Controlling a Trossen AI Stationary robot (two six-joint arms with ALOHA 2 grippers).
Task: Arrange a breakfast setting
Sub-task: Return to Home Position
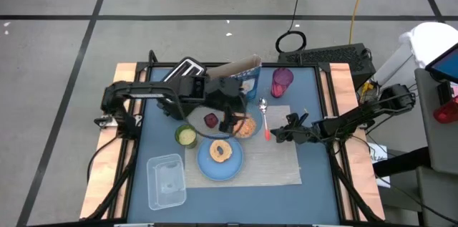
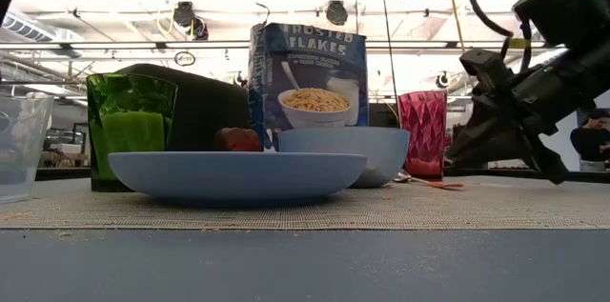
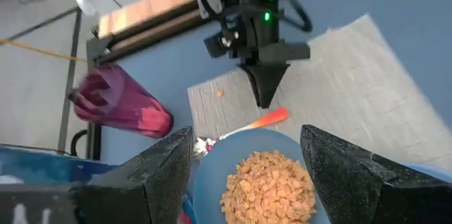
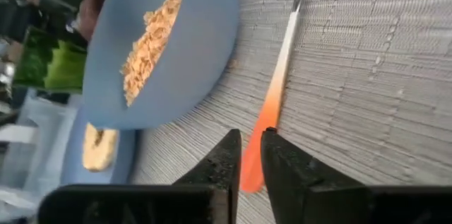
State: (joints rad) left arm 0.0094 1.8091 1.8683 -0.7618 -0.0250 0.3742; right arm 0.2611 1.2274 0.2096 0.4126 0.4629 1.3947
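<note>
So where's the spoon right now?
In the high view the spoon lies on the placemat, just right of the cereal-filled bowl, its orange handle end by the right gripper.

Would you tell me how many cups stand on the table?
2: a green cup just left of the plate, and a purple cup right of the cereal box.

Left gripper (image 1: 236, 121) and right gripper (image 1: 275, 135) are pointed toward each other.
Left fingers are partly open; right fingers are nearly closed.
</note>
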